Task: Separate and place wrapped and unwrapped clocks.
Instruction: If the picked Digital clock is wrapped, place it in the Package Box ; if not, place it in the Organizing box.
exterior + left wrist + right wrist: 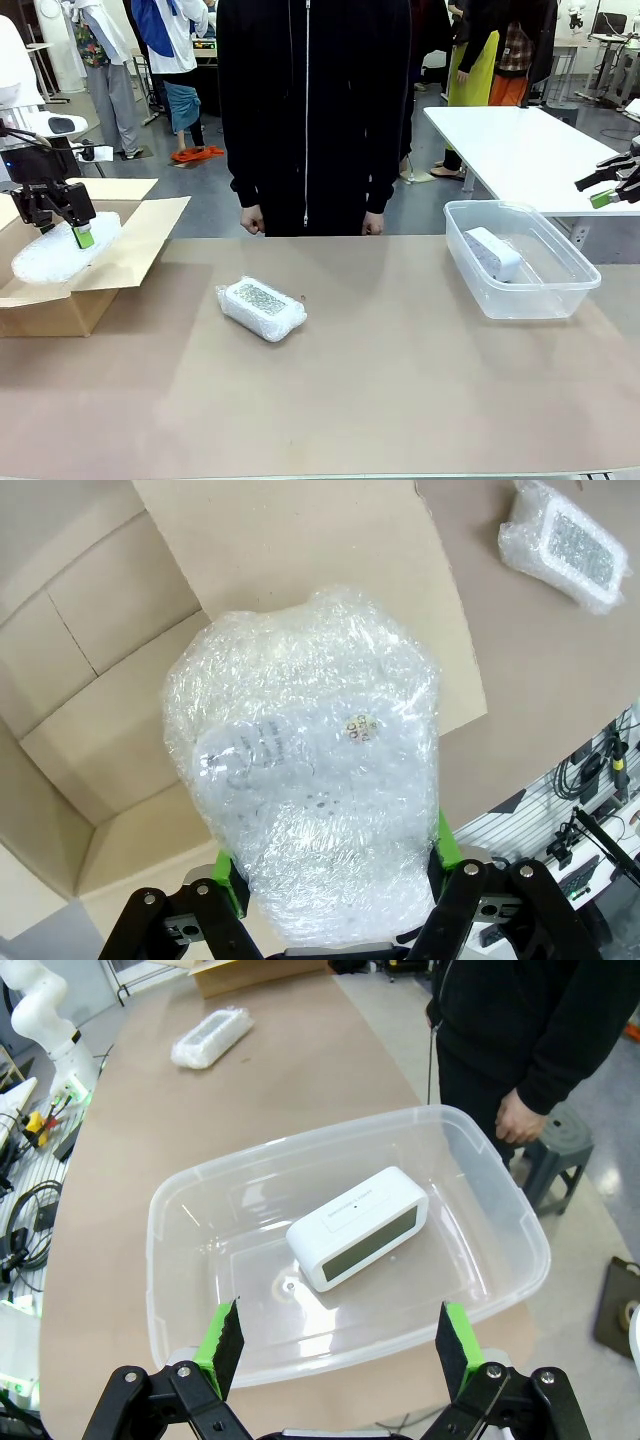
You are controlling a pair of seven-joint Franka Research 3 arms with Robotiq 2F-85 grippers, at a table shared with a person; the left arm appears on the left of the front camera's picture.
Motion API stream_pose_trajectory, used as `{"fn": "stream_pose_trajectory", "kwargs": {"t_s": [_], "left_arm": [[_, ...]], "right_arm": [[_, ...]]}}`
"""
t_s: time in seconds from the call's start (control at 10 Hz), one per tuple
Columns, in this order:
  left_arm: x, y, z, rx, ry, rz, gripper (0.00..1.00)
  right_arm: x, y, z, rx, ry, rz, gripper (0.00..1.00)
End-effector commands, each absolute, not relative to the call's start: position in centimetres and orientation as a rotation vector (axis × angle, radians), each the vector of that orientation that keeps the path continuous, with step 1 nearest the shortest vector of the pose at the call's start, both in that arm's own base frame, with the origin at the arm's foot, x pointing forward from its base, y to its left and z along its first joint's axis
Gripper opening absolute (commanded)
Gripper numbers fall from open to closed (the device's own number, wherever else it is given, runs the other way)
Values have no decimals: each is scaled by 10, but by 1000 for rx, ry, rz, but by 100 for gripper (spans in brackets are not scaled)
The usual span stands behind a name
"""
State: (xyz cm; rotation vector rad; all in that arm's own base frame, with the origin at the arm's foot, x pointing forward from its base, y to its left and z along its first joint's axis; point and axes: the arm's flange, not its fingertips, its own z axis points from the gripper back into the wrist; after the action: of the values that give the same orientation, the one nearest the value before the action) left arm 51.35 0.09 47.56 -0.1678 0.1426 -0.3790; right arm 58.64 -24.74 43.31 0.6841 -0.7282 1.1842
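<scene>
The wrapped clock (310,770), pinched by the left gripper (80,235) above the open cardboard box (60,310) at the left edge of the table (400,400), should be lowered well inside the walls before being released, so that it is not left resting on a flap (150,228).
</scene>
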Motion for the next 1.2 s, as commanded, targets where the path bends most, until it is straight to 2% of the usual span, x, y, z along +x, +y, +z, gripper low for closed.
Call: {"fn": "stream_pose_trajectory", "kwargs": {"t_s": [0.0,0.5,1.1], "left_arm": [[529,0,472,-147,142,-364,81],[606,46,469,-136,135,-247,81],[649,88,426,-105,107,-172,81]], "right_arm": [[586,-246,433,682,-731,1183,100],[586,-246,433,682,-731,1183,100],[586,-246,433,682,-731,1183,100]]}}
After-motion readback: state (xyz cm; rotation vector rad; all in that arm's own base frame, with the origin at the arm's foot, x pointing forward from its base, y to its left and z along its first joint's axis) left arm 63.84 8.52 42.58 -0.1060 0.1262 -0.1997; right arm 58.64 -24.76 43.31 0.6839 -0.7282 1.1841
